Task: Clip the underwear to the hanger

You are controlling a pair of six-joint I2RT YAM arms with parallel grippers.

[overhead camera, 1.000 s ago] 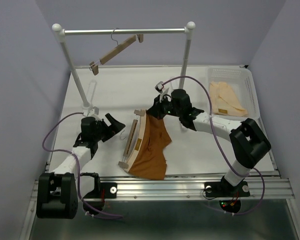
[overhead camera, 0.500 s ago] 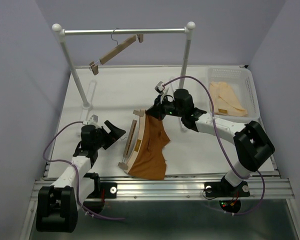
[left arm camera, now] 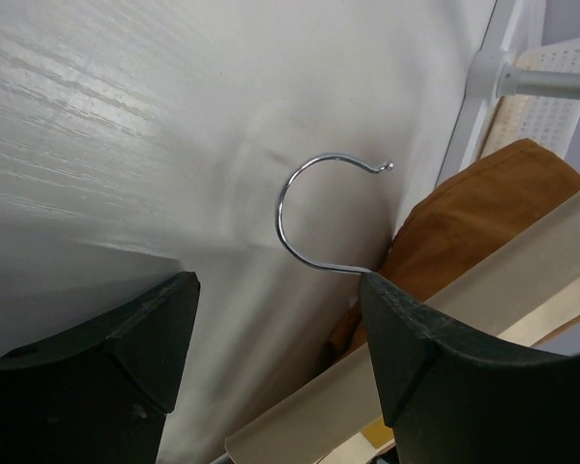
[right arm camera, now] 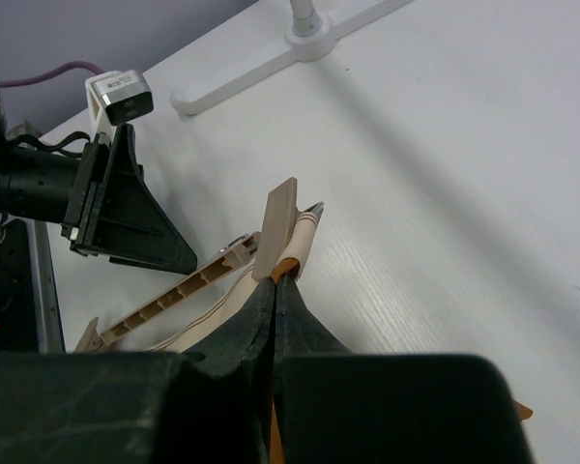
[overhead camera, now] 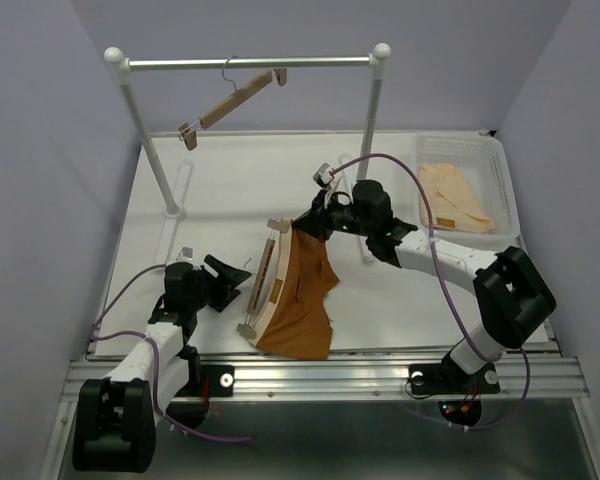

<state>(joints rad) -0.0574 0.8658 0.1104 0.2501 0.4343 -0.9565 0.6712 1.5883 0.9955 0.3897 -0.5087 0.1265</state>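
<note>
The rust-orange underwear [overhead camera: 305, 292] is held up off the white table at its far end, with its tan waistband along the wooden hanger [overhead camera: 263, 283]. My right gripper [overhead camera: 307, 226] is shut on the underwear's far corner, right at the hanger's far clip [right arm camera: 284, 225]; orange fabric [right arm camera: 286, 266] shows at the fingertips [right arm camera: 275, 290]. My left gripper [overhead camera: 232, 276] is open just left of the hanger. In the left wrist view the wire hook [left arm camera: 314, 217] lies ahead of the open gripper [left arm camera: 280, 324]. The hanger bar [left arm camera: 483, 290] and the underwear [left arm camera: 483, 188] are by the right finger [left arm camera: 406, 338], and nothing is gripped.
A second wooden hanger [overhead camera: 230, 100] hangs tilted on the rail [overhead camera: 250, 63] of the white rack at the back. A white basket [overhead camera: 428, 150] at the far right holds pale peach garments [overhead camera: 458, 198]. A rack foot [overhead camera: 368, 250] stands just behind the right arm.
My left gripper has moved toward the near edge, alongside the hanger's hook, and its jaws have narrowed somewhat. The right gripper keeps its hold in nearly the same spot.
</note>
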